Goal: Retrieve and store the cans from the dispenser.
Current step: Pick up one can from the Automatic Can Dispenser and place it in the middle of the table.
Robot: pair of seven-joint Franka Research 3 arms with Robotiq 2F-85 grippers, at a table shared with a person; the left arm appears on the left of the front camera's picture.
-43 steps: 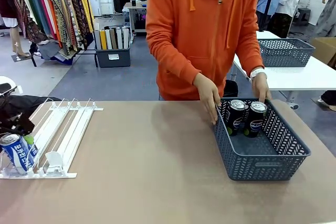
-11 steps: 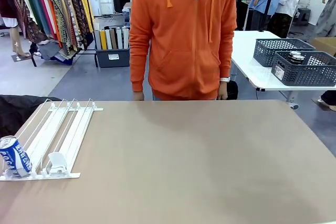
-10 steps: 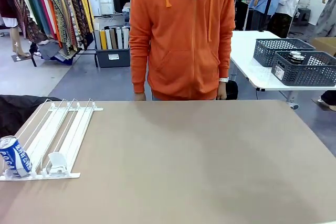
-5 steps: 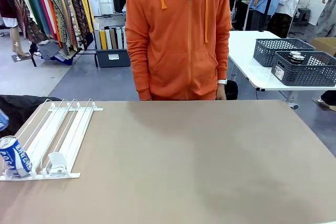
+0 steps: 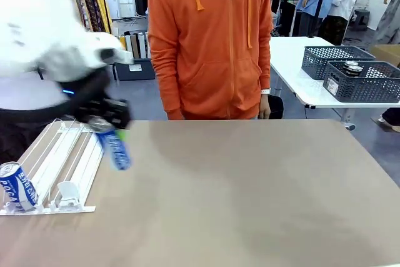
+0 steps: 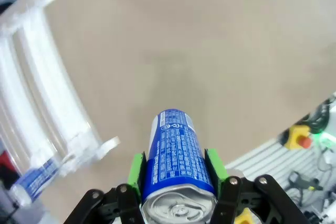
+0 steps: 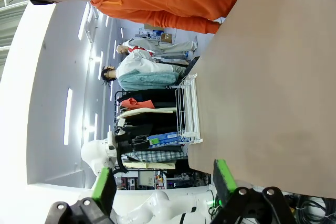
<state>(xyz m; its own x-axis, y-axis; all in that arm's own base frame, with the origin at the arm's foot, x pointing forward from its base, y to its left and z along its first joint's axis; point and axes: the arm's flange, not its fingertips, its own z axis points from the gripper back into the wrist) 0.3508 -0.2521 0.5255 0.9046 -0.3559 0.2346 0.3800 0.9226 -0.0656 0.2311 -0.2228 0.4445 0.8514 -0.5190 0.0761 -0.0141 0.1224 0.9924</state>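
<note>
Your left gripper [image 6: 176,166] grips a blue Pocari Sweat can [image 5: 117,150] just right of the dispenser [image 5: 80,154] — carry it steadily, without slackening the pinch.

Front view: fixed, robot's side, faces across table [image 5: 250,204], dispenser [image 5: 62,154] near-left. Left wrist: close, looking down beside dispenser. Right wrist: rolled sideways, dispenser far off. All three share dispenser.

Left arm [image 5: 56,48] and its blue can [image 5: 117,148] motion-blurred in the front view; dispenser [image 5: 69,154] cropped at left.
</note>
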